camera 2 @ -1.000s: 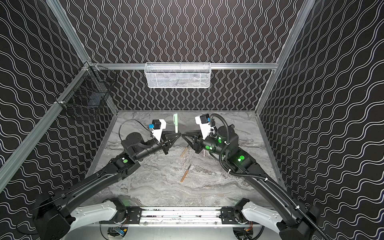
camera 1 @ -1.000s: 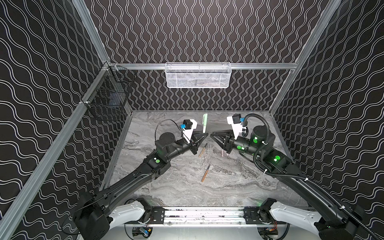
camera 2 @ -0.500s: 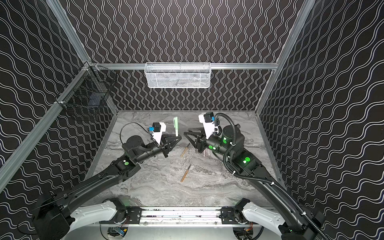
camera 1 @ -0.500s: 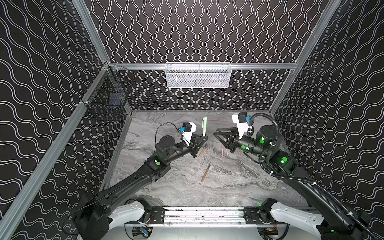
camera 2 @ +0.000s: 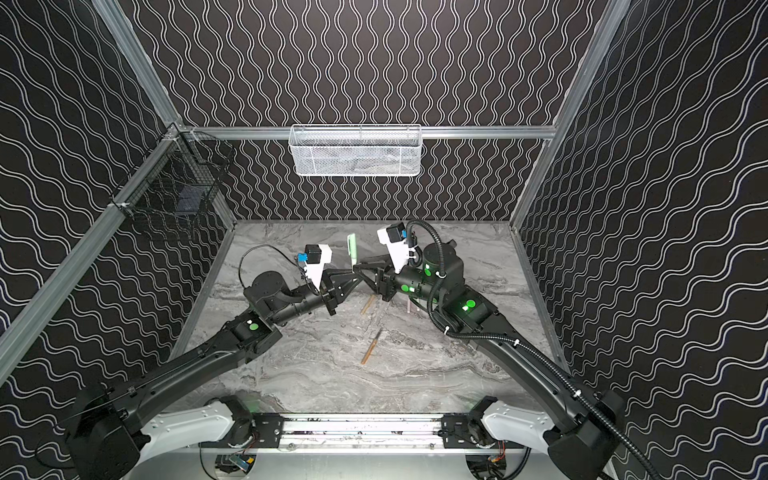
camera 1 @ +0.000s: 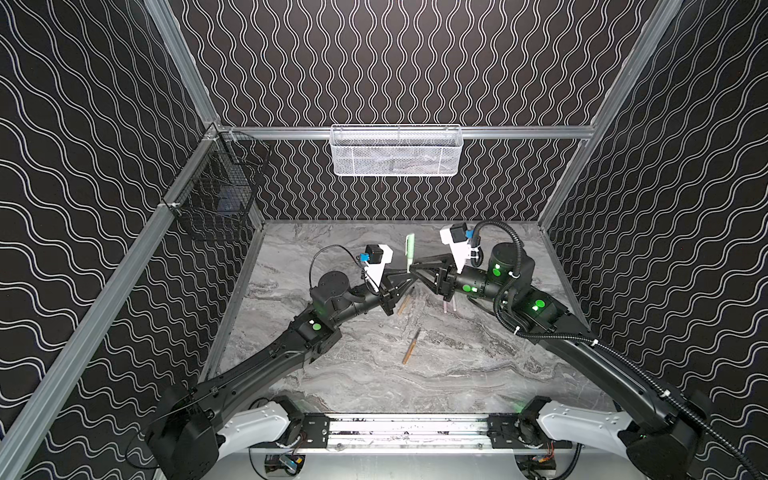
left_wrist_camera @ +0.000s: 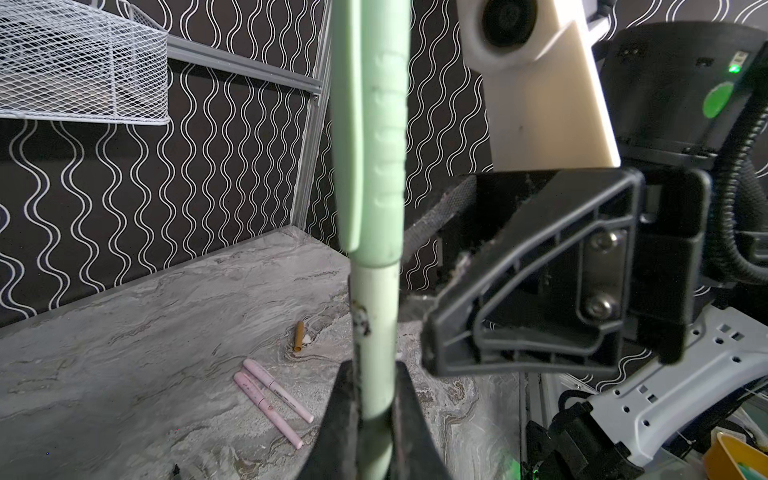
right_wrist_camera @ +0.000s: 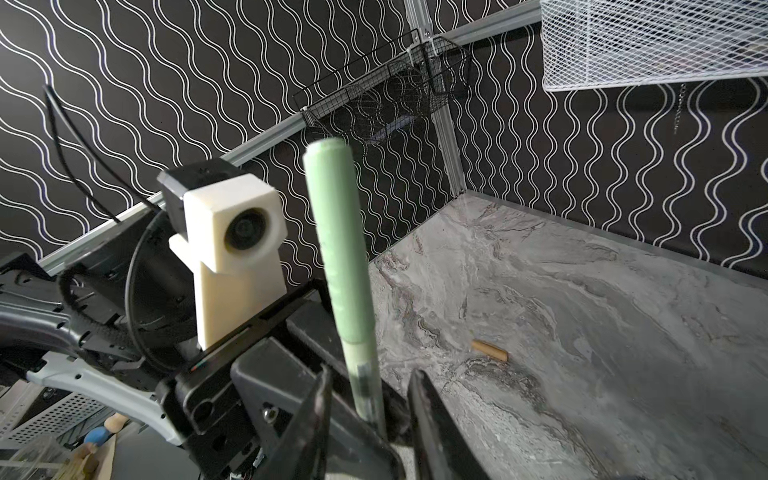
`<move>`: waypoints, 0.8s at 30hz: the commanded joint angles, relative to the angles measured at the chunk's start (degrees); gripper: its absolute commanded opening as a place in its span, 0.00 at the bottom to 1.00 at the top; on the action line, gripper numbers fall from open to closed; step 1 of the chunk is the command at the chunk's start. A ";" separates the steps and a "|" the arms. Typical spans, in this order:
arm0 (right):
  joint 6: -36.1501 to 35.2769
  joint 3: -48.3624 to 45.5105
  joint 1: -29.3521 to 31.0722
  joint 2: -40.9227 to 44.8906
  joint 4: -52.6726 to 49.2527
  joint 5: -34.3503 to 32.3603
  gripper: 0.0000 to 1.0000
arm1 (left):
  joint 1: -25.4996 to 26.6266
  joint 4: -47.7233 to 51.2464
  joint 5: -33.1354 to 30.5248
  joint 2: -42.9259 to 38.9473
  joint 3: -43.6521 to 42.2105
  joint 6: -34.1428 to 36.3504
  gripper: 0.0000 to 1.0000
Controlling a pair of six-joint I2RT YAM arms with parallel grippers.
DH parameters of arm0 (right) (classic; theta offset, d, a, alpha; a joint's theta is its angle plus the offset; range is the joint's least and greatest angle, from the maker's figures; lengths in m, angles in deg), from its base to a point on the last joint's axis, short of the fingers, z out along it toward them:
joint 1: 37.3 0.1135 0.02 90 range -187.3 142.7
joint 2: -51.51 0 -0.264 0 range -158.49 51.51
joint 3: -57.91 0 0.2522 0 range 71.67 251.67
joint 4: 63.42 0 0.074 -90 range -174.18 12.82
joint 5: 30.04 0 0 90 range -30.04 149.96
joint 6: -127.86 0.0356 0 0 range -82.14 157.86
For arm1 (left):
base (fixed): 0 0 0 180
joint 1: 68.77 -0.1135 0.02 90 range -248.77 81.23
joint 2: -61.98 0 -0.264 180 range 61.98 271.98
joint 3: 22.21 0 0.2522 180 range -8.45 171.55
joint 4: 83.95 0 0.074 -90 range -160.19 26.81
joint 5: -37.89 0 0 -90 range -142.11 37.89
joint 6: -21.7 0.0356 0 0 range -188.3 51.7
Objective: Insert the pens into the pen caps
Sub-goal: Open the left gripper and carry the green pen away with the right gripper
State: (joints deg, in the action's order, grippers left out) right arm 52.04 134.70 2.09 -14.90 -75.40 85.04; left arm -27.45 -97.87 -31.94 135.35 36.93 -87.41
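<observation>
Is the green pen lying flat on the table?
No, the green pen stands upright above the table, clamped in the left tool.

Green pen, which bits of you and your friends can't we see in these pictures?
- Green pen: top cut off by the left wrist view's upper edge; bottom hidden between the fingers of the left end effector.
- Pink pens: in a top view, mostly hidden under the right arm.
- White basket: contents blurred behind its mesh in both top views.

White mesh basket (camera 1: 397,151) and black wire basket (camera 1: 216,199) hang above a marble tabletop (camera 1: 374,382).
</observation>
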 commanded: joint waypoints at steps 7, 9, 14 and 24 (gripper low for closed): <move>2.21 0.86 0.60 -1.66 4.84 2.43 0.24 | -0.01 -2.95 1.06 -0.01 -0.13 -0.87 0.00; 2.35 0.90 0.75 -2.00 5.07 2.48 0.22 | 0.00 -3.04 1.02 0.00 -0.22 -0.92 0.00; 2.61 0.83 1.03 -2.01 5.50 2.16 0.07 | 0.04 -2.90 0.88 0.02 -0.17 -1.00 0.00; 2.66 1.59 1.19 -1.83 5.91 -0.92 0.03 | 0.17 -0.93 -1.96 -0.74 0.08 -1.73 0.56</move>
State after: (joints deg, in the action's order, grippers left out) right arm 53.91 135.24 3.19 -16.84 -72.04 85.30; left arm -27.18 -98.38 -32.29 134.93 36.85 -89.16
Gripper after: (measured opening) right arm 0.107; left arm 0.510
